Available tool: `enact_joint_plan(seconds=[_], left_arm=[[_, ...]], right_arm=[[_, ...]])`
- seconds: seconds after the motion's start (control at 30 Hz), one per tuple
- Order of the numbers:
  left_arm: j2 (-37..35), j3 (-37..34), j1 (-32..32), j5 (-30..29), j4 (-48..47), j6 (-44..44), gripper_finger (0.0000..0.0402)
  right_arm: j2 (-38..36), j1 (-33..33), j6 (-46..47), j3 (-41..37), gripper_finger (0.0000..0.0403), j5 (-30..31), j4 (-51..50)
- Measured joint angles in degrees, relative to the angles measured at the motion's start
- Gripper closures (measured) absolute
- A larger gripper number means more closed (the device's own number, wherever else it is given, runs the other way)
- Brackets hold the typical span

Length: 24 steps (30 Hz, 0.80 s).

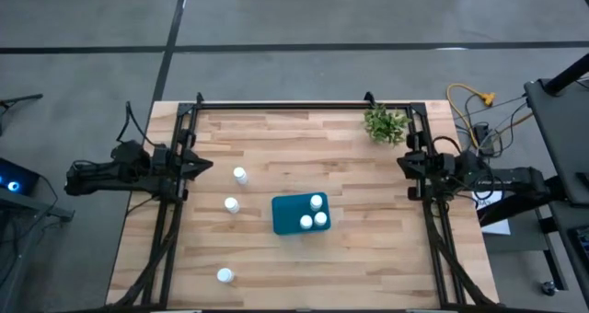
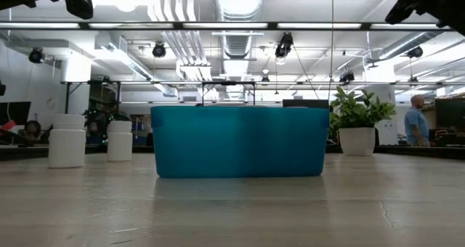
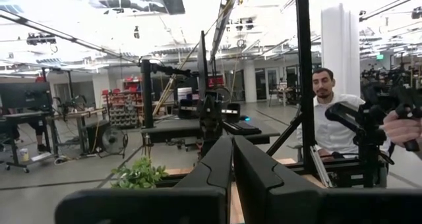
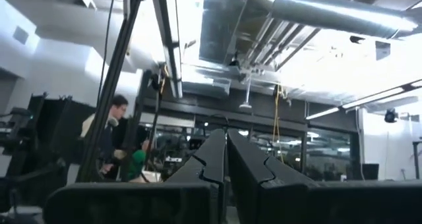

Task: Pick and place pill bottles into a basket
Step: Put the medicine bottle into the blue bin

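Seen from above, a teal-blue basket [image 1: 300, 214] sits just below the middle of a pale wooden table [image 1: 304, 267]. Three white pill bottles stand inside it, clustered at its right end [image 1: 316, 214]. Three more bottles stand loose on the table to its left: one at upper left of the basket [image 1: 240, 175], one just beside its left wall [image 1: 232, 204], and one well apart near the lower left of the frame [image 1: 225, 275]. A small green plant [image 1: 386, 123] sits near the table's upper right corner. The left gripper [image 1: 204, 165] rests at the table's left edge, its fingers [image 3: 214, 168] pressed together. The right gripper [image 1: 403, 163] rests at the right edge, fingers [image 4: 212, 155] likewise pressed together. From table height, the basket fills the centre, with two bottles at left. A seated person [image 3: 330, 122] shows beyond the table.
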Motion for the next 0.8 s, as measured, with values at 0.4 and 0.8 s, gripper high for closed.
enact_joint_plan(seconds=[0.4,0.8], left_arm=[[-0.2,0.0,0.0,0.4,-0.3,-0.3,0.0402],[3.3,0.0,0.0,1.7,-2.1,-0.4,0.0402]], right_arm=[[-6.1,0.0,1.1,-0.2,0.0394,4.5,-15.4],[-7.2,0.0,1.2,-0.2,0.0394,4.8,-21.3]])
